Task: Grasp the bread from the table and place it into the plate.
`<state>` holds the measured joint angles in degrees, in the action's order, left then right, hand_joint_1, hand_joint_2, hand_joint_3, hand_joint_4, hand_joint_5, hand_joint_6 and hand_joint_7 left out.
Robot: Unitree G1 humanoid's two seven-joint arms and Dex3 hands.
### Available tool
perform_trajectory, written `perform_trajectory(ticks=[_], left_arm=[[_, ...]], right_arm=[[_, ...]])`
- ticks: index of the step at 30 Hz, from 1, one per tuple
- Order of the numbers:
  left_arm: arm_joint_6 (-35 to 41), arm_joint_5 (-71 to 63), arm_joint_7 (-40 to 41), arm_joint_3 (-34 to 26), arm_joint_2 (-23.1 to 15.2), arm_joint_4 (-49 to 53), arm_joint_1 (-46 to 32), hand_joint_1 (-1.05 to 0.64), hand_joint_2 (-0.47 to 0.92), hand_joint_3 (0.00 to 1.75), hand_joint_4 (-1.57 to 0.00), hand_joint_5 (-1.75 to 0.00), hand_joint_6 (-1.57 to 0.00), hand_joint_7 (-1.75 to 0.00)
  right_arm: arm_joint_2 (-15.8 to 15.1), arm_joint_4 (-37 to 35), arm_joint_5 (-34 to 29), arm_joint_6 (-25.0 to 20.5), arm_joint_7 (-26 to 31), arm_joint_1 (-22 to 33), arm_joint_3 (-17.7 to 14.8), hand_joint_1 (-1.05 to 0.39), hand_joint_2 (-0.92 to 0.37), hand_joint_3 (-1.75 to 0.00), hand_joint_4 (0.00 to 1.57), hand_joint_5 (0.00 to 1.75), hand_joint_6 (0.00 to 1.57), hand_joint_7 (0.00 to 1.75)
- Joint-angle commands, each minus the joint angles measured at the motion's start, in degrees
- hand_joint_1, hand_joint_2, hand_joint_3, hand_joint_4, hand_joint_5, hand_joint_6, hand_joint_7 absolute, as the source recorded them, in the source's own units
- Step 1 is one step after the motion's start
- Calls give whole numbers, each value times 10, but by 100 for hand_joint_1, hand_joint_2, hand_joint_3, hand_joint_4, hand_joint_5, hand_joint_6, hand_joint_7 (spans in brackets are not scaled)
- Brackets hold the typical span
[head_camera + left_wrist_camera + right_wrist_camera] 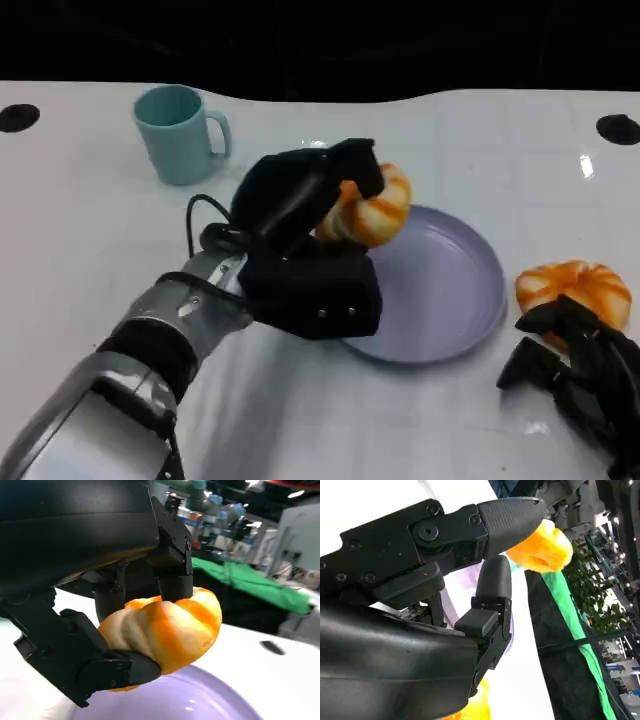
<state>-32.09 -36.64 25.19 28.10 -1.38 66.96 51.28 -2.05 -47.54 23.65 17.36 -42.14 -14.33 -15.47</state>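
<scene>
Head view: the left hand (305, 250) has its fingers wrapped around a bread (368, 208), lifted over the far-left rim of the purple plate (450, 300). So the grab looks done and the drop isn't. A second bread (575, 290) sits on the table right of the plate, touching the right hand (575, 375).

Left wrist view: the fingers (175, 555) clamp the bread (170, 630) above the plate (200, 700).

Right wrist view: that hand (445, 590) is shut, holding nothing I can see.

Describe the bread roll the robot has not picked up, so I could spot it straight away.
Start at the lavender plate in the middle of the white table. Beside the plate, on the robot's right, an orange-striped bread lies on the bare table in front of the right hand. Its twin is off the table, gripped by the left hand above the plate's rim.
</scene>
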Motion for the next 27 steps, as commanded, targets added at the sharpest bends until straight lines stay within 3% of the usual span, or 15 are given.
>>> perform_trajectory(ticks=[1,20,21,22,23,24,25,26,27], left_arm=[[-31,7,-14,-2,6,7,17,-12,54,124,-97,-175,-78,-175],[13,-22,-99,43,47,26,48,-23,56,124,-91,-175,-73,-175],[23,-19,-114,42,49,26,51,-25,62,95,-78,-158,-71,-128],[30,-17,-126,41,49,25,52,-25,68,80,-74,-152,-74,-105],[38,-21,-141,45,47,25,56,-26,71,71,-72,-149,-76,-93],[45,-25,-155,50,45,24,59,-31,79,54,-60,-145,-65,-69],[51,-28,-168,54,44,23,62,-37,87,42,-47,-130,-57,-45],[58,-30,-180,56,43,22,64,-40,89,39,-41,-118,-54,-34],[66,-32,-189,60,42,20,67,-46,91,37,-35,-90,-50,-21]], right_arm=[[-8,-8,-6,-1,5,9,-2,-52,-92,-25,64,156,60,124],[-2,-10,-4,9,-2,10,2,-52,-92,-27,62,157,57,126],[-2,-10,-5,10,0,9,2,-54,-92,-26,63,158,58,126],[-2,-10,-6,10,0,9,2,-54,-92,-26,63,158,58,126],[-1,-11,-4,8,-1,9,1,-55,-92,-25,63,159,58,126],[-2,-12,-3,7,-4,8,1,-55,-92,-25,64,159,58,127],[-2,-12,-3,7,-5,8,1,-55,-92,-25,64,160,58,126],[-3,-14,-3,8,-7,8,1,-55,-92,-25,63,160,58,126],[-4,-13,-5,9,-7,8,2,-55,-92,-26,63,160,58,125]])
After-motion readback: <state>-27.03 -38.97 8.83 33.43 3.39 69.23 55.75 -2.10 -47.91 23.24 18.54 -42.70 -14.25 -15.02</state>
